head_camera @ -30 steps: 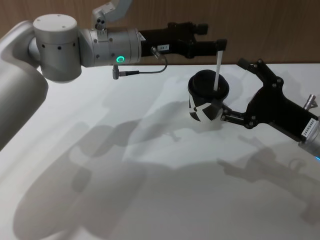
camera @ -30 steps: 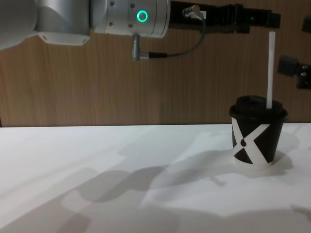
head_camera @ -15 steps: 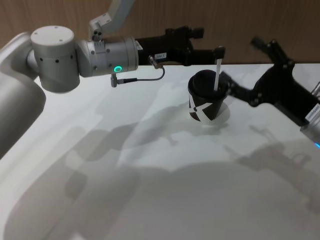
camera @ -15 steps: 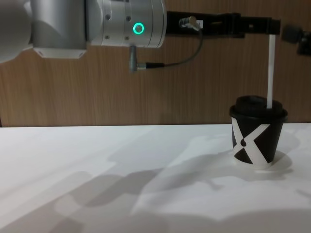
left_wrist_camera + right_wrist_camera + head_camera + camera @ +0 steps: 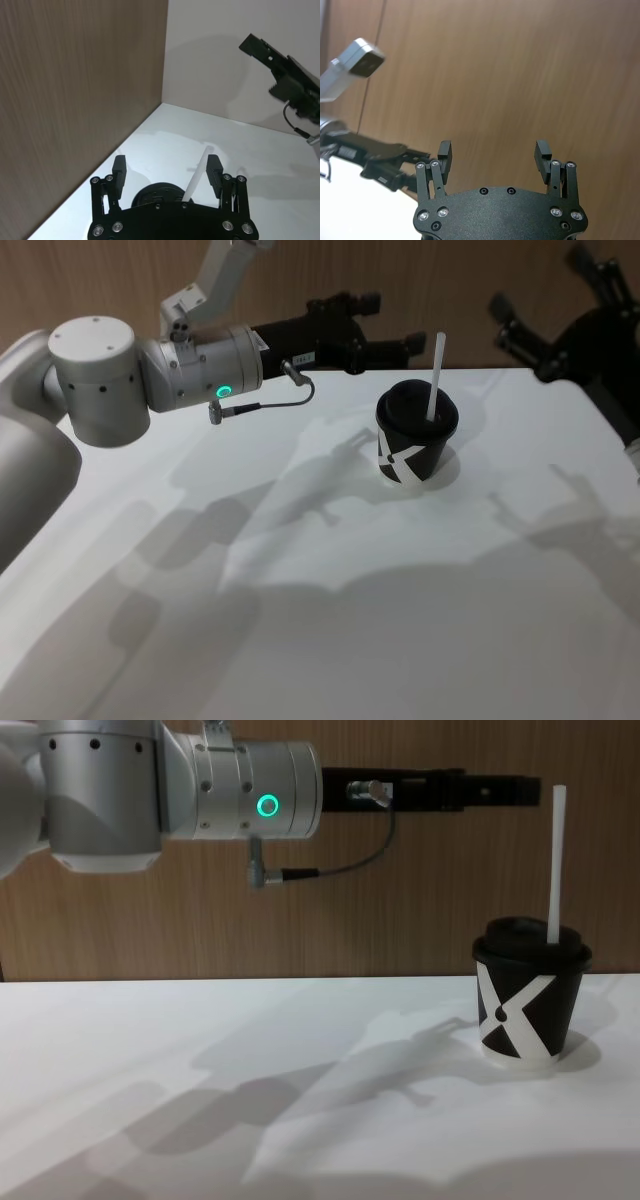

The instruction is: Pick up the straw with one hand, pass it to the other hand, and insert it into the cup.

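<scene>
The black cup point(image 5: 412, 445) with its white X pattern stands upright on the white table point(image 5: 300, 620). The white straw point(image 5: 434, 375) sticks up through its domed lid, leaning slightly. In the chest view the straw point(image 5: 553, 860) rises well above the cup point(image 5: 530, 1010). My left gripper point(image 5: 390, 322), on the silver arm with the green ring, hovers open just left of the straw's top and apart from it point(image 5: 530, 788). The left wrist view has the straw point(image 5: 197, 175) close to one open finger point(image 5: 214, 170), over the lid point(image 5: 155, 192). My right gripper point(image 5: 545, 285) hangs open, high at the back right.
A wooden wall point(image 5: 400, 900) runs behind the table. The silver left arm point(image 5: 150, 380) and its thin cable point(image 5: 265, 400) stretch across the back left. The right wrist view has my right gripper point(image 5: 494, 150) open against the wall, with the left arm point(image 5: 380, 152) beyond.
My left gripper has moved clear of the straw's top and drawn back to the left. My right gripper has risen from beside the cup to the back right. The straw stays in the cup.
</scene>
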Tool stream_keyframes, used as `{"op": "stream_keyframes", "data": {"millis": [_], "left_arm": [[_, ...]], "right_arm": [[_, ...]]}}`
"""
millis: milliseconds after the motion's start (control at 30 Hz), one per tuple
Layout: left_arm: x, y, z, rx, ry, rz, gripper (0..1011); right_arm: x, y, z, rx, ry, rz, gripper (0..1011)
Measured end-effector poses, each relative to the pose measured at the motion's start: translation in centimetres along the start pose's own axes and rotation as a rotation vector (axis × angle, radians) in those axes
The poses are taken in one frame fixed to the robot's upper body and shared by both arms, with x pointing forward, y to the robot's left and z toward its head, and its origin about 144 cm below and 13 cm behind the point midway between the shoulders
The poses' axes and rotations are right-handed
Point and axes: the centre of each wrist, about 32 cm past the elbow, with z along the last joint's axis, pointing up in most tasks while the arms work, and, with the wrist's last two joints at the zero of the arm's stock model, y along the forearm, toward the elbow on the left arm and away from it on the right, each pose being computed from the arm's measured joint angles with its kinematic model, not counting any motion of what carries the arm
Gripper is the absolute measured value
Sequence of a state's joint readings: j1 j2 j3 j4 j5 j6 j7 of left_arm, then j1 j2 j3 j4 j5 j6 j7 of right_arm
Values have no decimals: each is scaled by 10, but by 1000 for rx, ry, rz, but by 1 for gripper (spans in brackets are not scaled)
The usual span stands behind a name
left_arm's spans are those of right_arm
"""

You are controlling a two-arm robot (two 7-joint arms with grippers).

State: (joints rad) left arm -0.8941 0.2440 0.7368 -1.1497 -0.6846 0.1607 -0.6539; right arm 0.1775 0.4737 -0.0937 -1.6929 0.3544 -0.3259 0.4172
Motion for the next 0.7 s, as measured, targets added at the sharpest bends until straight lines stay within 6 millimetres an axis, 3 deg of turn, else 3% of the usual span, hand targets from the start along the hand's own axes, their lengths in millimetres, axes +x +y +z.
{"op": "stream_keyframes", "data": {"millis": [700], "left_arm": [[0, 3, -19, -133, -47, 22, 1003]], "right_arm": [[-8, -8, 21, -148, 202, -137, 1001]]}}
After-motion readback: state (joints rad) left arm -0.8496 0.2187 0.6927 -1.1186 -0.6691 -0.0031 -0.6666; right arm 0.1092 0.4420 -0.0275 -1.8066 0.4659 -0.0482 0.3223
